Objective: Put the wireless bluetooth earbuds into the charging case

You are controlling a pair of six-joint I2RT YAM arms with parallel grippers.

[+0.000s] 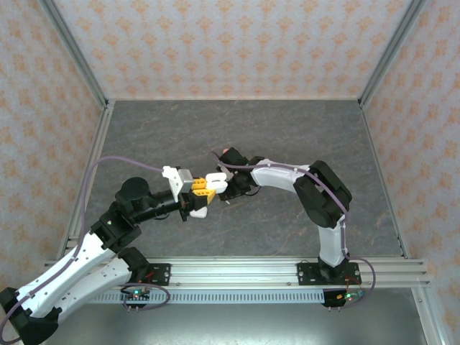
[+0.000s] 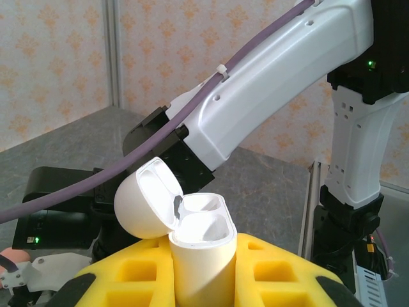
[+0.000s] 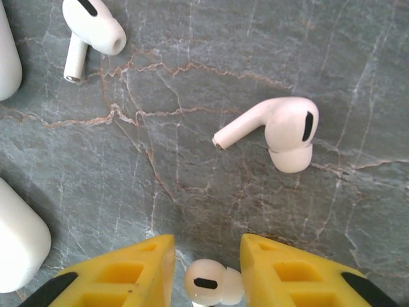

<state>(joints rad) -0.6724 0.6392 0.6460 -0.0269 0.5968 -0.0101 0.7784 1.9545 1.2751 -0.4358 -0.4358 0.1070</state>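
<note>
Between the tightly clamped yellow fingers (image 2: 275, 272) of the left gripper (image 2: 204, 281): white rounded plastic charging case (image 2: 199, 246), upright, lid open, wells empty. Far below case: right gripper (image 3: 208, 272), fingers narrowly parted around one white bent-stem plastic earbud (image 3: 214, 283); firm hold undeterminable. Step: pickup. Next: align stem over well.

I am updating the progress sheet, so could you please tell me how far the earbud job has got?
Done: the left gripper holds a white charging case, lid open; both sockets look empty. In hand: the right gripper has a white earbud between its jaws, though a firm grip is unclear. Still to do: no earbud is seated yet, and two more white earbuds lie on the table.
</note>
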